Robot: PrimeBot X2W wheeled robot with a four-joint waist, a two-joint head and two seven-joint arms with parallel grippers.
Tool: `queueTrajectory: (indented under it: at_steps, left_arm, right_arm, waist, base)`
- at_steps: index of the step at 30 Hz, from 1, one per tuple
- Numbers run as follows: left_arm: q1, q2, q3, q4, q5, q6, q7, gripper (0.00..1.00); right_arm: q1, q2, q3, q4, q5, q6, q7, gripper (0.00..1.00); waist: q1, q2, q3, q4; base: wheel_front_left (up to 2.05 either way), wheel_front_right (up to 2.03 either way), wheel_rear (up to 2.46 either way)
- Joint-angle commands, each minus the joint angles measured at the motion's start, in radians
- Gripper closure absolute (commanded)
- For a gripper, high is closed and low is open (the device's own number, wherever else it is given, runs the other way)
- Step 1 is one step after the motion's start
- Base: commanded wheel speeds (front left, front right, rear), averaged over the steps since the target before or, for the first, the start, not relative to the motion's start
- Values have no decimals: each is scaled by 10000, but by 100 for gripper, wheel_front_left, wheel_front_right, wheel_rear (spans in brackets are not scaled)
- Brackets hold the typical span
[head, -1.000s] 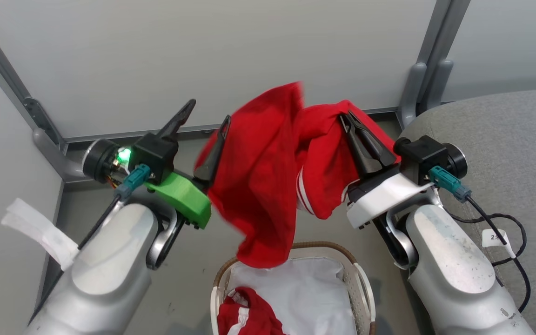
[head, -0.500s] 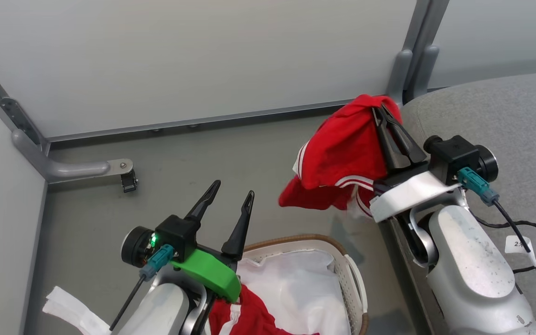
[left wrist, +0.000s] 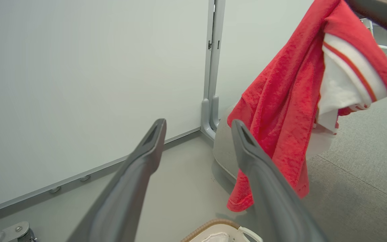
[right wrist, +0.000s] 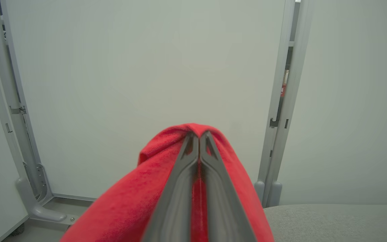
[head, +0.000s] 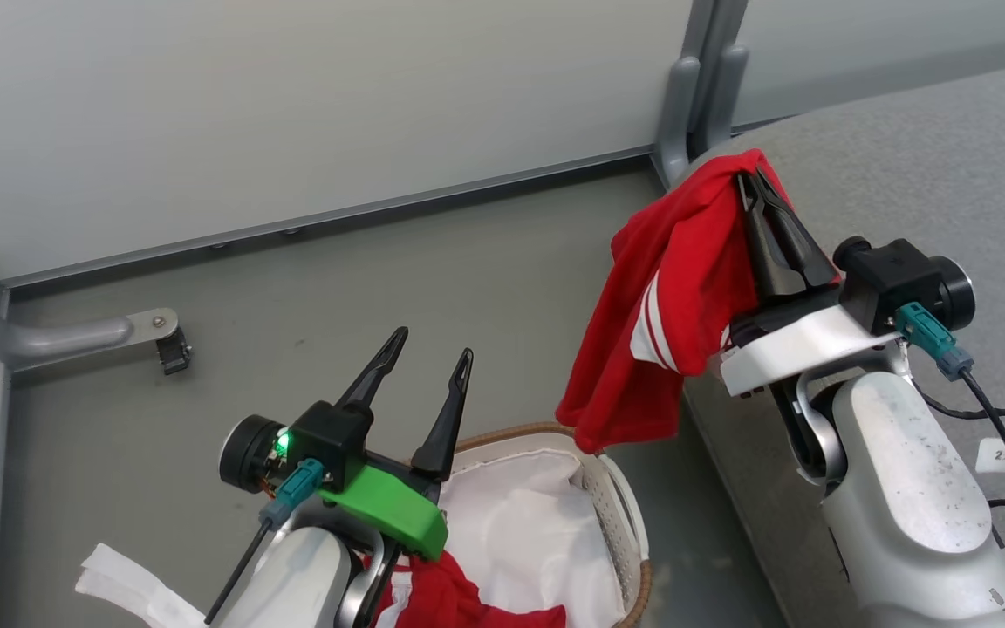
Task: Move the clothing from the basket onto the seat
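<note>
Aloft, clothing (head: 673, 296) in right end effector (head: 748, 183)

basket (head: 603, 506): on the floor, straight before me
seat (head: 904, 157): right of the basket, just beside it
hanging garment (head: 677, 305): in my right gripper (head: 747, 183), up and right of the basket, by the seat's corner
second garment (head: 450, 597): inside the basket, left end
my left gripper (head: 433, 344): above the basket's left rim

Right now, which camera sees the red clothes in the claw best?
The head view: the red clothing hangs whole from the shut right claw, stripes included. The left wrist view crops its top; the right wrist view shows a fold draped over the fingers.
</note>
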Motion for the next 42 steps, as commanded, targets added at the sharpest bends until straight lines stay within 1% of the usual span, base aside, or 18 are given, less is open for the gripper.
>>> queueTrajectory:
  at_steps: [1, 7, 11, 15, 19, 23, 27, 31, 35, 37, 40, 42]
  left_arm:
    - [31, -2, 40, -15, 108, -37, -8, 0]
    - [-326, -30, 44, -41, 450, -110, -8, 0]
    - [-516, -25, -84, 39, 600, -152, -8, 0]
    - [-711, -8, -225, 94, 724, -155, -8, 0]
    - [-852, 21, -410, 136, 784, -168, -8, 0]
    - [-947, 67, -595, 103, 740, -167, -8, 0]
    - [-993, 124, -763, 53, 639, -170, -9, 0]
    - [-1009, 145, -880, -28, 628, -171, -9, 0]
    - [-1049, 83, -1000, -170, 659, -171, -9, 0]
    - [-1068, 42, -1044, -245, 682, -172, -9, 0]
    - [-1090, 4, -1135, -316, 696, -172, -9, 0]
    - [-1103, -22, -1184, -355, 686, -172, -9, 0]
  right_arm:
    - [75, -38, -89, -94, -112, -7, -49, 100]
    - [152, -31, -646, -329, -352, -7, -49, 100]
    - [171, -26, -1085, -443, -404, -7, -49, 100]
    - [195, -26, -1396, -510, -389, -7, -49, 100]
    - [216, -18, -1536, -545, -360, -7, -49, 100]
    - [211, -28, -1615, -451, -431, -7, -49, 100]
    - [36, -26, -1648, -272, -592, -7, -49, 100]
    - [-447, -28, -1384, 158, -1104, -7, -49, 100]
    - [-1345, -40, -1287, 742, -1771, -7, -49, 100]
    - [-1905, -199, -1344, 1022, -2063, -7, -49, 100]
    - [-2839, -693, -1385, 1496, -2368, -8, -49, 100]
    - [-3438, -1038, -1785, 1819, -2533, -10, -49, 100]
  waist:
    - [0, 96, 373, -810]
    - [0, 96, 878, -2068]
    - [0, 96, 1206, -2739]
    - [0, 96, 1499, -3173]
    - [0, 96, 1699, -3335]
    - [0, 96, 1812, -3281]
    - [0, 96, 1883, -3066]
    - [0, 96, 1994, -2767]
    - [0, 96, 2157, -2353]
    - [0, 96, 2258, -2103]
    - [0, 96, 2410, -1683]
    - [0, 96, 2509, -1402]
  base:
    - [0, 0, 0]
    - [0, 0, 0]
    - [0, 0, 0]
    - [0, 0, 0]
    - [0, 0, 0]
    - [0, 0, 0]
    - [0, 0, 0]
    - [0, 0, 0]
    - [0, 0, 0]
    - [0, 0, 0]
    - [0, 0, 0]
    - [0, 0, 0]
